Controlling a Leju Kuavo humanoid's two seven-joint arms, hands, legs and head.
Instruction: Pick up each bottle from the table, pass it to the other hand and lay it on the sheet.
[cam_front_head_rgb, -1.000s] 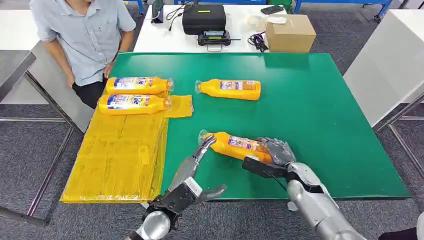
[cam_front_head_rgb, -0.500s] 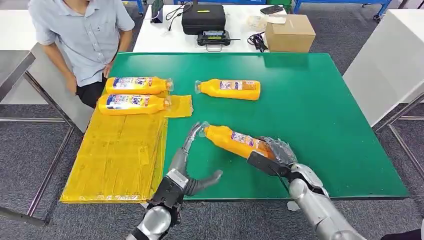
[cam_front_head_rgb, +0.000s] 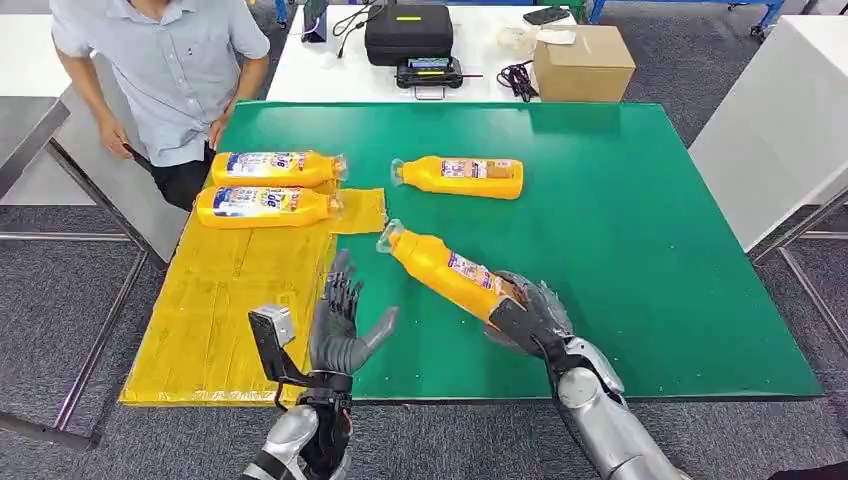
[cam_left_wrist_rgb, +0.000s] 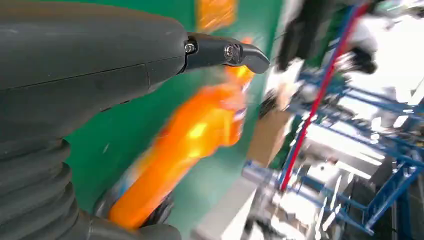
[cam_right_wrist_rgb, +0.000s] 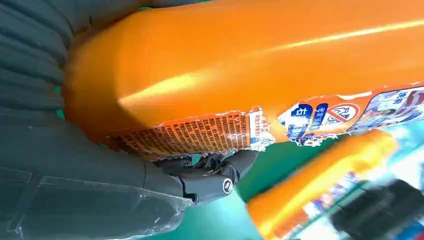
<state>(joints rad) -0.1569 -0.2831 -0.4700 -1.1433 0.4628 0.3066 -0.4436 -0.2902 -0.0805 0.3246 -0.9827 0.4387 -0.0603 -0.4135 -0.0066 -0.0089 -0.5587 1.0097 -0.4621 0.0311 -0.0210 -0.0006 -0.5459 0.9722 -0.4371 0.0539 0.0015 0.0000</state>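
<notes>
A bottle (cam_front_head_rgb: 447, 272) is gripped at its base end by the right hand (cam_front_head_rgb: 525, 315), near the front edge of the green table (cam_front_head_rgb: 640, 230); it is raised at a slant, with its cap end pointed toward the sheet (cam_front_head_rgb: 235, 300). In the right wrist view the orange body (cam_right_wrist_rgb: 240, 65) is seen pressed against the palm, with a torn label wrapped around it and fingers curled beneath; the thumb is mostly hidden behind the bottle. The left hand (cam_front_head_rgb: 340, 320) is held upright with fingers spread and nothing in it, at the front edge of the table where the sheet ends, just short of the cap. In the left wrist view the held bottle (cam_left_wrist_rgb: 185, 150) is heavily blurred, so its label cannot be read.

A second bottle (cam_front_head_rgb: 458, 177) is lying on its side on the bare table toward the far edge. Two more bottles (cam_front_head_rgb: 275, 168) (cam_front_head_rgb: 265, 206) are laid side by side at the sheet's far end, their caps toward the table's middle. A person (cam_front_head_rgb: 165, 75) is seated at the far left corner, cut off by the frame. A box (cam_front_head_rgb: 583, 62) and a black case (cam_front_head_rgb: 407, 33) are seen on the white table behind.
</notes>
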